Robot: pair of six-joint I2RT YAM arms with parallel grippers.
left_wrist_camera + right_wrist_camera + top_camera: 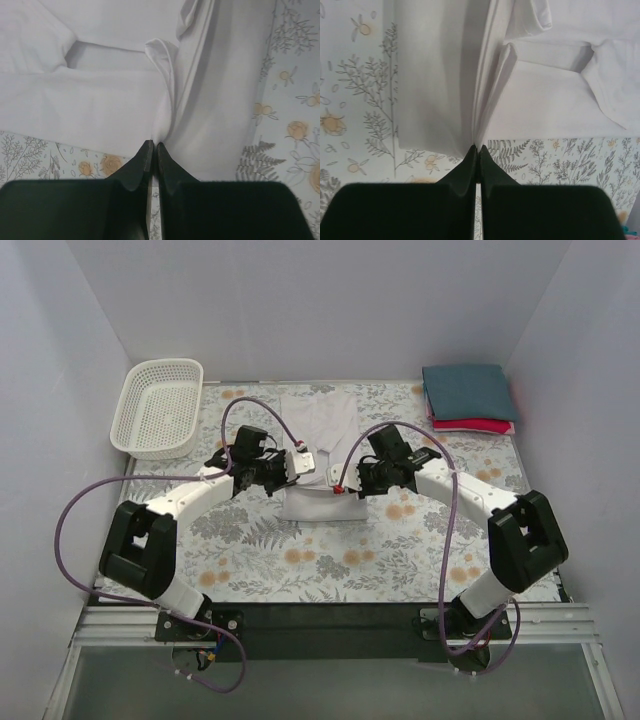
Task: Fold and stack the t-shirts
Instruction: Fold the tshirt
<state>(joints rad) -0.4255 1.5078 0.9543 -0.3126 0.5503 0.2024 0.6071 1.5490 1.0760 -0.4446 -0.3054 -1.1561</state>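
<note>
White t-shirt [320,435] is spread mid-tabletop [300,565], between the 2 arms, and runs far to near. Its sides are already turned in, so a narrow strip is formed.

Left jaws are nearly shut, a slight gap left, on a pinch of cloth at the shirt's left edge; in the left wrist view [100,100] a crease is drawn from the tips into the fabric. Right jaws are fully shut on the right edge, and layered folds [485,90] are seen fanning out from the tips.

Folded teal t-shirt [467,392] is stacked on folded red t-shirt [482,426] at the far right corner; red is exposed only along the near edge. White mesh basket [157,408] is placed at the far left corner, well apart from the white t-shirt.
</note>
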